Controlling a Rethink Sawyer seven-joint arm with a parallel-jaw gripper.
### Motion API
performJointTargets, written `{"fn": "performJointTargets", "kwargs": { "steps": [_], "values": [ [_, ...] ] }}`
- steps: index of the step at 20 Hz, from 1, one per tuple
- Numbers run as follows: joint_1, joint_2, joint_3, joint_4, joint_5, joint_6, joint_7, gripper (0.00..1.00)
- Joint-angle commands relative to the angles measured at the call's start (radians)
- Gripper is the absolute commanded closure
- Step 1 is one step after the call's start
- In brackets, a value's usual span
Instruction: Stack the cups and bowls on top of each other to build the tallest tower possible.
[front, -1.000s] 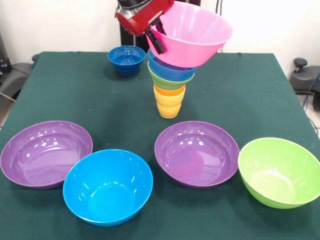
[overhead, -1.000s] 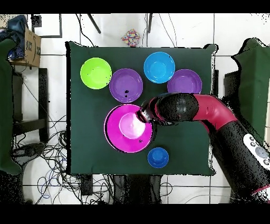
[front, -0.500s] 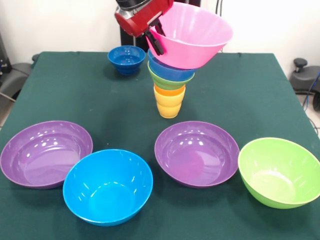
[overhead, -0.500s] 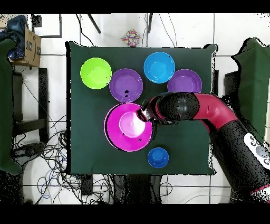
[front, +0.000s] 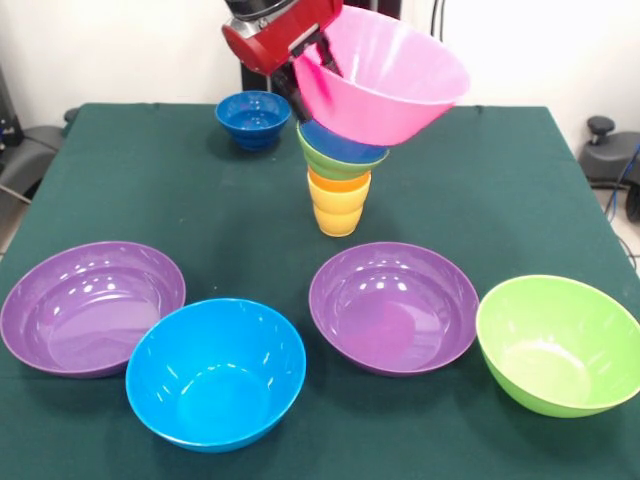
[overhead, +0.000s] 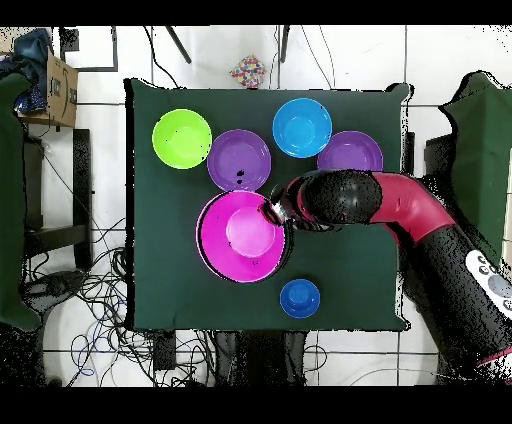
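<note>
The tower (front: 338, 178) stands mid-table: a yellow cup (front: 337, 215) at the bottom, an orange cup (front: 339, 183) nested in it, then a small green bowl (front: 340, 163) and a small light blue bowl (front: 340, 143). My gripper (front: 308, 68) is partly open at the left rim of the large pink bowl (front: 385, 75), which rests tilted on top of the tower, its base at the blue bowl. In the overhead view the pink bowl (overhead: 240, 236) hides the tower, with my gripper (overhead: 276, 213) at its rim.
A small dark blue bowl (front: 252, 118) sits behind the tower. Along the front stand two large purple bowls (front: 92, 305) (front: 393, 305), a large blue bowl (front: 216, 371) and a large green bowl (front: 558, 343). They show in the overhead view too.
The pink bowl has shifted slightly with my gripper, staying tilted over the tower. Nothing else has moved.
</note>
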Motion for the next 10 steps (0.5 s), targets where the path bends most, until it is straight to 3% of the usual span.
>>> {"fn": "performJointTargets", "kwargs": {
  "steps": [1,10],
  "values": [
    [0.048,0.062,0.017,-0.062,0.002,0.005,-0.047,0.0],
    [0.057,0.061,0.012,-0.078,0.001,0.015,-0.045,0.0]
  ]
}}
